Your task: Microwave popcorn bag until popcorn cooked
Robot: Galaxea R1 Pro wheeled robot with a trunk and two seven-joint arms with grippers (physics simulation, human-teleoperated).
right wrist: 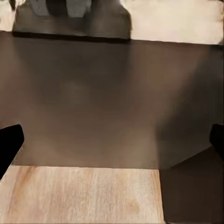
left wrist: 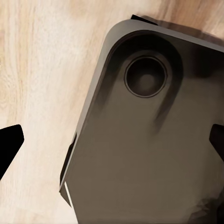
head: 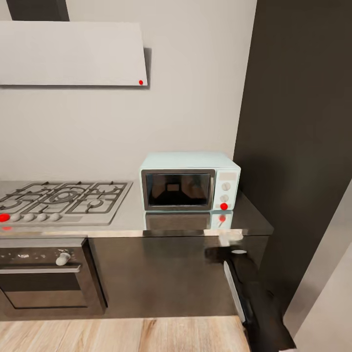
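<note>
The pale mint-blue microwave (head: 189,182) stands on the glossy grey countertop (head: 195,227) against the wall, with its dark glass door shut. A red dot marks the lowest button on its white side panel. The popcorn bag is out of view. My right arm (head: 254,293) hangs low in front of the dark cabinet, below the counter's right end. In the right wrist view my right gripper (right wrist: 112,144) is open, facing the dark cabinet front (right wrist: 102,93) with nothing between its fingers. My left gripper (left wrist: 112,149) is open too, hanging over the robot's dark base (left wrist: 140,154) and the wood floor.
A steel gas hob (head: 61,200) with grey grates lies left of the microwave, over a dark oven (head: 44,278) with a knob. A flat white hood (head: 73,54) hangs above. A tall dark cabinet (head: 303,146) walls the counter's right end. Light wood floor (head: 122,335) lies in front.
</note>
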